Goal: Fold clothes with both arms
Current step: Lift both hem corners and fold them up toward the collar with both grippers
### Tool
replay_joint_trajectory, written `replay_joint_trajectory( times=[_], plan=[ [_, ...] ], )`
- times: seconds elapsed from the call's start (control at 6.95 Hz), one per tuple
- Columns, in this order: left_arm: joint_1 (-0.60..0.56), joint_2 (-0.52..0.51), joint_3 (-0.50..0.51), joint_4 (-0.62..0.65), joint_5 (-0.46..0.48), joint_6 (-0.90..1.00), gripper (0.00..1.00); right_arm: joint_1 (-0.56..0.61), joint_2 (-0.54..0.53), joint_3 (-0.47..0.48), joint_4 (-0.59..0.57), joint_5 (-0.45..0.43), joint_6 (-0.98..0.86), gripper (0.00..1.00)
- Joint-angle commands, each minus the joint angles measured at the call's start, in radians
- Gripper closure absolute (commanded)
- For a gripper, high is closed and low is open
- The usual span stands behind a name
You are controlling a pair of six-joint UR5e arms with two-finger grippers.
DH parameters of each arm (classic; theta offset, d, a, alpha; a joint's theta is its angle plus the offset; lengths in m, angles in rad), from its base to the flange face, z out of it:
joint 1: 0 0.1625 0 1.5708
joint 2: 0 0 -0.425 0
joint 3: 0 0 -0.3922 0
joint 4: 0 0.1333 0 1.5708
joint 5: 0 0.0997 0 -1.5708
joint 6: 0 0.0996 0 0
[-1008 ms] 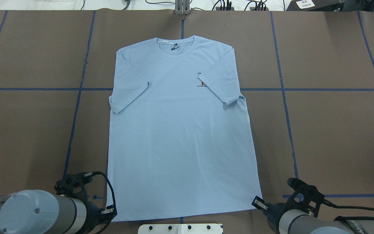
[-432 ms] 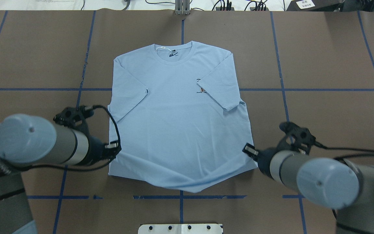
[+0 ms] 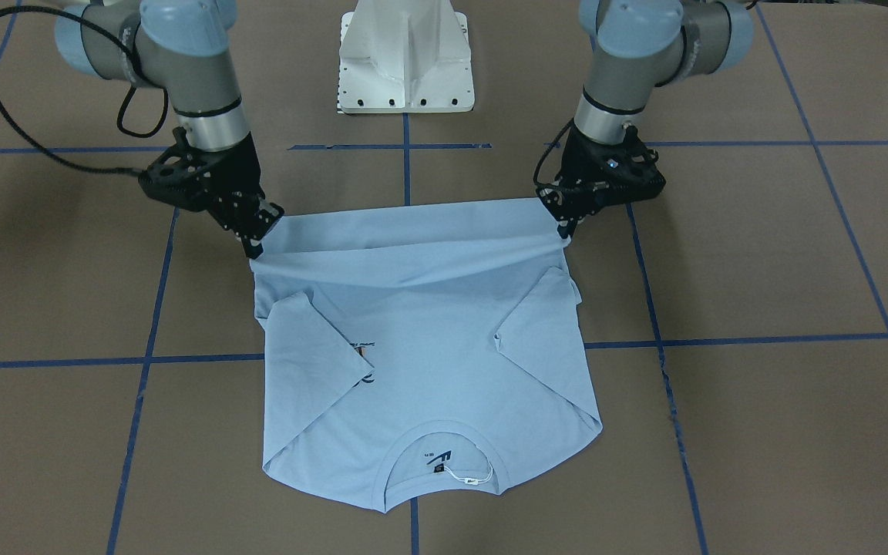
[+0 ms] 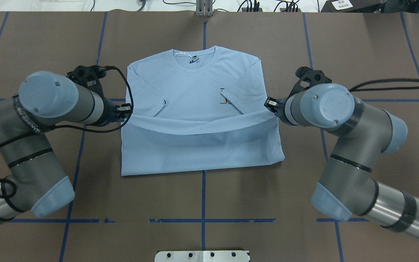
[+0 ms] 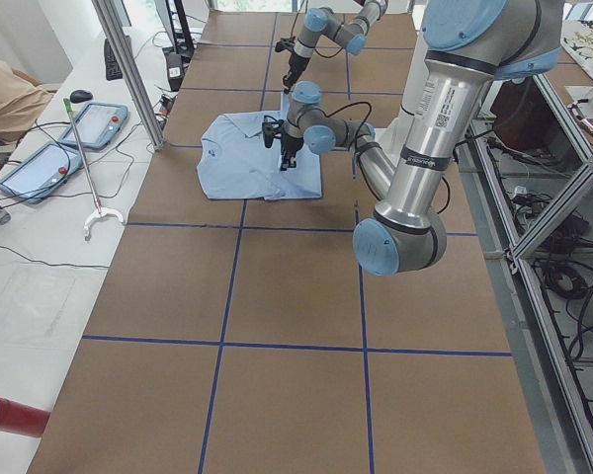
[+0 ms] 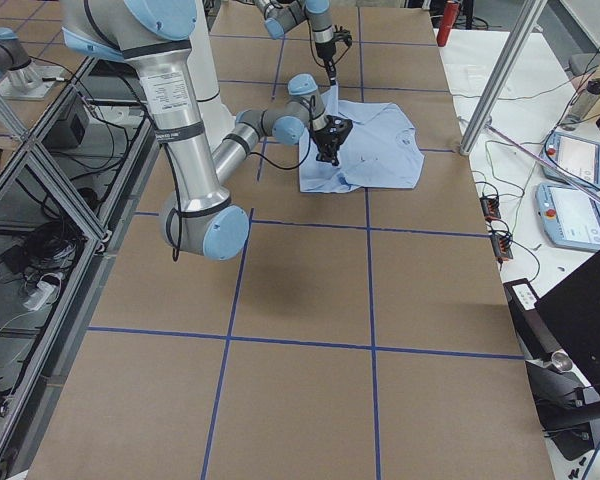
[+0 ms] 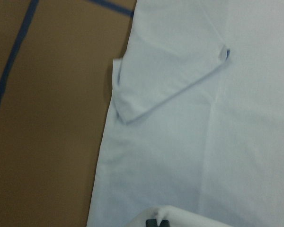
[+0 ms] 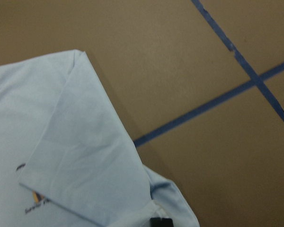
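The light blue T-shirt (image 4: 195,82) lies flat, collar (image 4: 195,60) at the far side, with both sleeves folded in over the chest. The chest print (image 4: 225,98) shows partly beside a sleeve. My left gripper (image 4: 126,109) is shut on the left corner of the bottom hem. My right gripper (image 4: 269,103) is shut on the right corner. The hem (image 4: 198,127) hangs sagging between them, doubled over the lower body. In the front view the left gripper (image 3: 565,228) and right gripper (image 3: 253,247) hold the hem above the shirt (image 3: 428,347).
The brown table cover (image 4: 358,153) carries a grid of blue tape lines (image 4: 203,196). The white pedestal base (image 3: 405,54) stands at the robot's edge. Cables (image 4: 253,5) lie along the far edge. Tablets (image 5: 99,123) sit on a side bench.
Both grippers have carried the hem from the near table edge up over the shirt toward the collar. The lower body is now doubled, with the fold at mid-table.
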Motion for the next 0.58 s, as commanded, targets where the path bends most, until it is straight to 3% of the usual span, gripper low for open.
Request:
replay_joint_trajectory(
  times=[0.0,0.29,0.43],
  plan=[
    [-0.081,-0.069,0.246,-0.216,0.068,0.024,1.00,0.091,0.164,-0.267,0.047,0.007,-0.051,1.00],
    [-0.104,-0.123,0.435,-0.373,0.175,0.042,1.00,0.116,0.220,-0.522,0.295,0.000,-0.052,1.00],
    [-0.104,-0.161,0.518,-0.430,0.191,0.044,1.00,0.117,0.328,-0.651,0.298,-0.001,-0.054,1.00]
  ],
)
